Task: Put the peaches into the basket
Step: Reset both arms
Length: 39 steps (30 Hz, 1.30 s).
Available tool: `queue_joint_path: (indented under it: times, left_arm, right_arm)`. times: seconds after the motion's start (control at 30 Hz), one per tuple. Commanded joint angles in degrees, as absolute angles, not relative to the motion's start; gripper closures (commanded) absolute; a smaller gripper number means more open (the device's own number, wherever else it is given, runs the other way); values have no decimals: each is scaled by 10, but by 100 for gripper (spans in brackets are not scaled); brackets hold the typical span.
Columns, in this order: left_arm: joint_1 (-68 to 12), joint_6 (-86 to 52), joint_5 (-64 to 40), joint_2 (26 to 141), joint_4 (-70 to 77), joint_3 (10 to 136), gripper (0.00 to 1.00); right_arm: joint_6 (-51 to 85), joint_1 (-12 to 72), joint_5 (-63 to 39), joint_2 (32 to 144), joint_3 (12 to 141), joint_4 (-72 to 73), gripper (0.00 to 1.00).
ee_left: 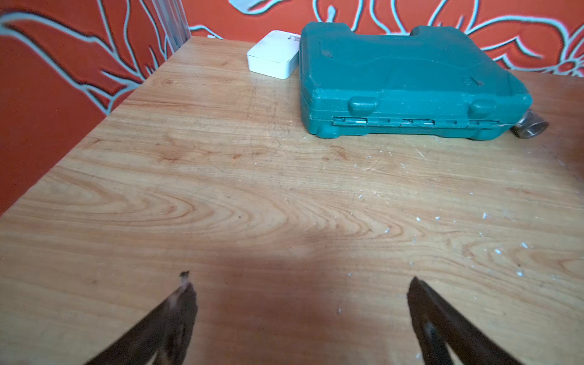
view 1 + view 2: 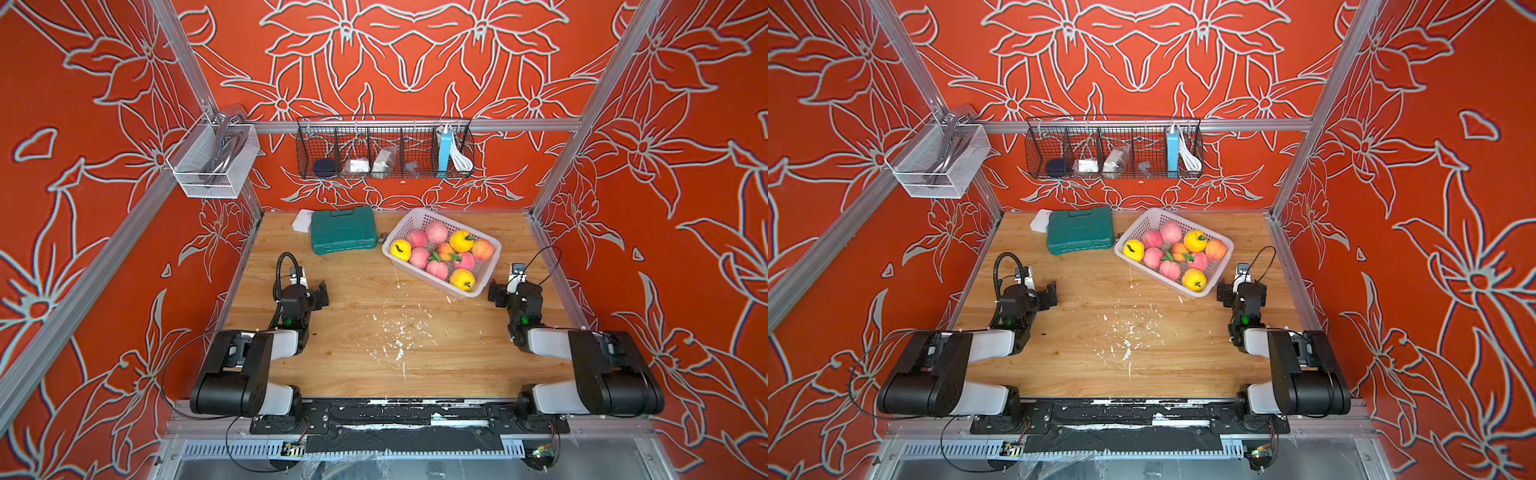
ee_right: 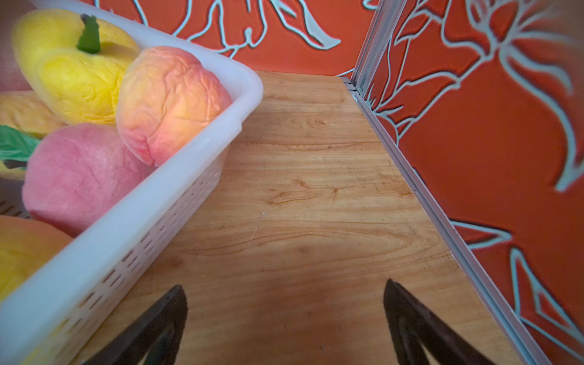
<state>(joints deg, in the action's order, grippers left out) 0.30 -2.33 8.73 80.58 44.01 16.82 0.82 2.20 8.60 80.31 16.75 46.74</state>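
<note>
1. Holding the left pincer [image 1: 299, 279] low at the left side of the surface [image 2: 457, 365], I have its jaws wide apart and empty, with only bare wood between them.
2. Beyond it lie a white box [image 2: 302, 220], a green case [image 2: 344, 229] just beside it, and a metal fitting [image 1: 532, 126] at the case's right end. None of these belongs to the task, so I would leave them alone.
3. Count the peaches [image 2: 436, 231]. I find seven, all inside the basket [image 3: 132, 215] at the back right of the surface, and none on the wood. I judge the task complete, so the step in hand is to confirm the count and stand clear.
4. The right pincer [image 3: 284, 284] has its jaws wide apart and empty. It sits just beside the basket's near right corner without touching it. Any move should lead away from the rim, because a nudge would probably slide the light basket and spill the heaped fruit.
5. The surface is pale wood with white flecks [image 2: 399, 332] scattered around its middle.
6. The walls are red with pale flower outlines, set on an aluminium frame. A white mesh bin [image 2: 212, 162] hangs on the left rail and a black wire rack [image 2: 384, 147] on the back rail.
</note>
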Motion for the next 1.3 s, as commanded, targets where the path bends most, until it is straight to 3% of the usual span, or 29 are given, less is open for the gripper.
queue_joint_path:
  times: [0.0,0.5,0.67,0.73,0.8,1.03,1.27]
  left_arm:
    - [1,-9,64,810,444,179,1]
    - [1,-9,65,808,446,177,1]
    - [1,-10,65,808,446,177,1]
    - [1,-9,65,808,446,177,1]
    - [1,-10,64,808,446,177,1]
    - [1,-10,64,807,446,177,1]
    - [4,-10,60,808,446,176,1]
  right_arm:
    - [15,22,103,805,174,471,1]
    - [14,23,104,804,173,472,1]
    - [44,20,163,787,121,546,1]
    - [29,20,130,794,140,519,1]
    - [-18,23,31,810,193,442,1]
    - [25,7,88,800,163,485,1]
    - [-17,19,16,809,188,449,1]
